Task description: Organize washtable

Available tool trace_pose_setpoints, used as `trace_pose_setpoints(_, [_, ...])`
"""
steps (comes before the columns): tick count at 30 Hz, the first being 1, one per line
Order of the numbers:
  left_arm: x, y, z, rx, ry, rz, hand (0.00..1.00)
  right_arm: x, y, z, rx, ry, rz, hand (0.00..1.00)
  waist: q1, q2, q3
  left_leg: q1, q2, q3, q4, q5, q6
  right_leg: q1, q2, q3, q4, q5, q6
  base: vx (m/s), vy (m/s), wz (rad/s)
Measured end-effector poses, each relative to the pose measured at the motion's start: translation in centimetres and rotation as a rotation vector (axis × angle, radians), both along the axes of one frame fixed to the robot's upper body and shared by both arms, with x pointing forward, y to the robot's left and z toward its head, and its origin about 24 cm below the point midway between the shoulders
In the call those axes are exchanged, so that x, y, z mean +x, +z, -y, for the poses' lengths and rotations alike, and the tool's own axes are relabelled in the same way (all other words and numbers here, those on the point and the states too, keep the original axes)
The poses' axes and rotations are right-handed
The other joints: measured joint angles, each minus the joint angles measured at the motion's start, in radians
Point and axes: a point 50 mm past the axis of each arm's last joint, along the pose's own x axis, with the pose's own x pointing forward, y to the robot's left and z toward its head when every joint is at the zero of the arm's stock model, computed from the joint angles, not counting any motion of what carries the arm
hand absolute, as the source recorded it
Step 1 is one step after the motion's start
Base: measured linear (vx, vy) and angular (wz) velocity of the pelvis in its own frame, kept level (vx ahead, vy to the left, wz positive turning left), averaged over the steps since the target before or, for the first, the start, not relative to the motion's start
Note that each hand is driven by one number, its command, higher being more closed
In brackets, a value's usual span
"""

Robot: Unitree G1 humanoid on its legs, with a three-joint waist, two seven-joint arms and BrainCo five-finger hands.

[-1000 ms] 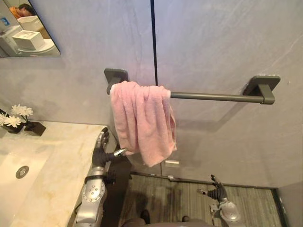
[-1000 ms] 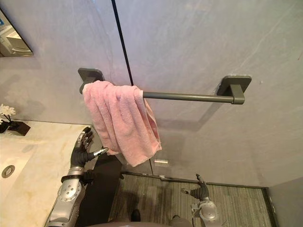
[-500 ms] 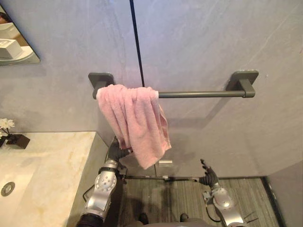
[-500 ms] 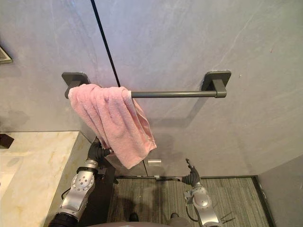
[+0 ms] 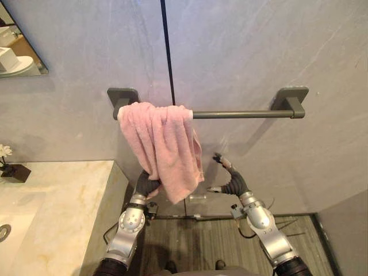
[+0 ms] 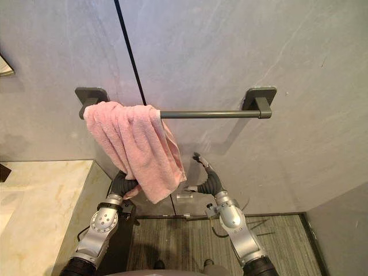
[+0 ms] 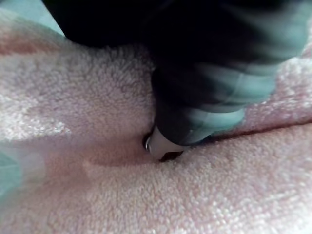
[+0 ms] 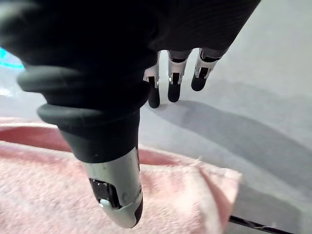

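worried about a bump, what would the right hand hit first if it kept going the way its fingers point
Probably the grey wall, beside the pink towel and below the rail: the right hand aims straight fingers at bare wall, thumb over the towel. Depth is unclear.

A bathroom: a pink towel (image 5: 164, 144) hangs on a grey bar (image 5: 247, 114) at 12 o'clock, a marble washtable (image 5: 57, 207) at 8, a mirror (image 5: 17, 52) at 10.
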Motion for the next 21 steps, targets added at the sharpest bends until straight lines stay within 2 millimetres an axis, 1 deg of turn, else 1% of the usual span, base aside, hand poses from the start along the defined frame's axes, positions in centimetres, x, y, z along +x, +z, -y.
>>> trace_pose_setpoints(2, [0.0, 0.0, 0.3, -0.003, -0.001, 0.001, 1.0, 0.3, 0.5, -0.8, -0.008, 0.043, 0.019, 0.0, 0.004, 0.0, 0.0, -0.003, 0.0, -0.005, 0.001, 0.0, 0.0, 0.0, 0.0, -0.003, 0.0, 0.0, 0.0, -0.02, -0.024, 0.06])
trace_pose_setpoints(5, [0.0, -0.1, 0.8, -0.024, 0.0, 0.002, 1.0, 0.5, 0.9, -2.3, -0.011, 0.113, 0.037, 0.0, 0.019, 0.0, 0.0, -0.006, 0.0, -0.011, 0.001, 0.0, 0.0, 0.001, 0.0, -0.008, -0.001, 0.0, 0.0, -0.02, -0.025, 0.07])
trace_pose_setpoints(6, [-0.1, -0.1, 1.0, -0.027, -0.003, 0.001, 1.0, 0.5, 1.1, -2.9, -0.007, 0.138, 0.043, 1.0, 0.021, 0.0, 0.0, -0.009, -0.001, -0.017, 0.001, 0.002, 0.002, 0.001, 0.0, -0.014, -0.001, 0.0, 0.0, -0.01, -0.024, 0.12])
trace_pose_setpoints(11, [-0.1, -0.1, 1.6, -0.042, -0.009, 0.001, 1.0, 1.0, 1.9, -4.6, 0.025, 0.178, 0.067, 1.0, 0.023, 0.0, -0.001, -0.019, -0.002, -0.039, 0.001, 0.009, 0.007, 0.001, -0.004, -0.033, -0.001, 0.0, 0.0, -0.02, -0.026, 0.14])
trace_pose_setpoints(14, [-0.1, -0.1, 1.6, -0.044, 0.002, 0.004, 1.0, 1.5, 1.6, -4.8, 0.03, 0.165, 0.055, 1.0, 0.025, 0.0, -0.001, -0.019, -0.001, -0.044, 0.001, 0.013, 0.008, 0.004, -0.005, -0.038, -0.001, 0.0, 0.0, -0.04, -0.02, 0.06])
trace_pose_setpoints(19, [-0.1, -0.1, 1.5, -0.044, 0.004, 0.004, 1.0, 1.8, 1.0, -4.1, 0.026, 0.118, 0.035, 1.0, 0.024, 0.0, -0.001, -0.02, -0.001, -0.059, -0.007, 0.02, 0.008, 0.007, -0.006, -0.052, 0.0, -0.001, 0.0, -0.04, -0.02, 0.09])
trace_pose_setpoints(21, [-0.1, -0.1, 1.4, -0.044, 0.01, 0.005, 1.0, 2.1, 1.1, -2.8, 0.036, 0.05, 0.043, 1.0, 0.025, 0.0, -0.001, -0.021, 0.0, -0.063, -0.008, 0.022, 0.007, 0.007, -0.005, -0.056, 0.0, -0.001, 0.0, -0.03, -0.019, 0.06])
